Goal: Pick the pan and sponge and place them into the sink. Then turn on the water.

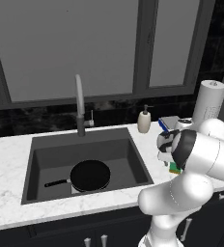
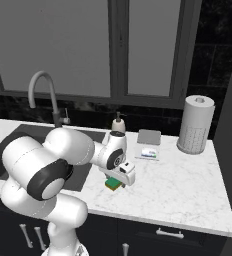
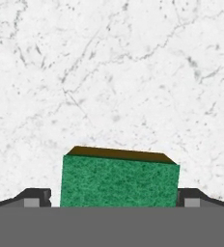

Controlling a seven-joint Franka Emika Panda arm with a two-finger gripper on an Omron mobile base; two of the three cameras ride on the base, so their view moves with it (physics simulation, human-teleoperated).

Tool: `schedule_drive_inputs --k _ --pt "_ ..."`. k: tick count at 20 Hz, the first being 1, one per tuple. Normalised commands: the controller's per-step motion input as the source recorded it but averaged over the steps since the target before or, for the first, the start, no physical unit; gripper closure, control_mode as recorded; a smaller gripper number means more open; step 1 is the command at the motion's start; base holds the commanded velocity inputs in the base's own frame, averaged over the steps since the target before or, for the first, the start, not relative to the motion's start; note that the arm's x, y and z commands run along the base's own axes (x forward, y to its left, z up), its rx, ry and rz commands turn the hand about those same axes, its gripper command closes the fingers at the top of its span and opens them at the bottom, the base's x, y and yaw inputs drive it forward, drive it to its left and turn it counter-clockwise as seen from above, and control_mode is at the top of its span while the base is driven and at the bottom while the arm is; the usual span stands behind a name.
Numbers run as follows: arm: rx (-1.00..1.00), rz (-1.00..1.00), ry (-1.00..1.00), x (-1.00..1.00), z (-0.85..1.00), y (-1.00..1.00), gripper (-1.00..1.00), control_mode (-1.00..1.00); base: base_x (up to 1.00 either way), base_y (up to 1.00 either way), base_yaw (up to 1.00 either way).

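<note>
Green-faced and lying flat on the marble counter, the sponge is sitting directly between the two dark fingertips, which are standing wide apart on either side of it without pinching it. The gripper is hanging straight over it, spread for a grasp, judging by the alignment. The sponge is lying to the right of the sink, just past its edge. Inside the sink, the pan is already resting on the basin floor, handle pointing left. Behind the sink, the faucet is standing dry, and the soap dispenser is sitting at the sink's back right corner.
</note>
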Motion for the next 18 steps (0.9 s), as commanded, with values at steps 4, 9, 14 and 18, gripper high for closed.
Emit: schedule_drive_inputs --k 4,9,14,18 --pt "0.0 0.0 0.0 0.0 0.0 0.0 1.0 -1.0 0.0 0.0 0.0" --pt "0.0 0.0 0.0 0.0 0.0 0.0 1.0 -1.0 0.0 0.0 0.0" --pt "0.0 0.0 0.0 0.0 0.0 0.0 1.0 -1.0 0.0 0.0 0.0" --pt "0.0 0.0 0.0 0.0 0.0 0.0 1.0 -1.0 0.0 0.0 0.0"
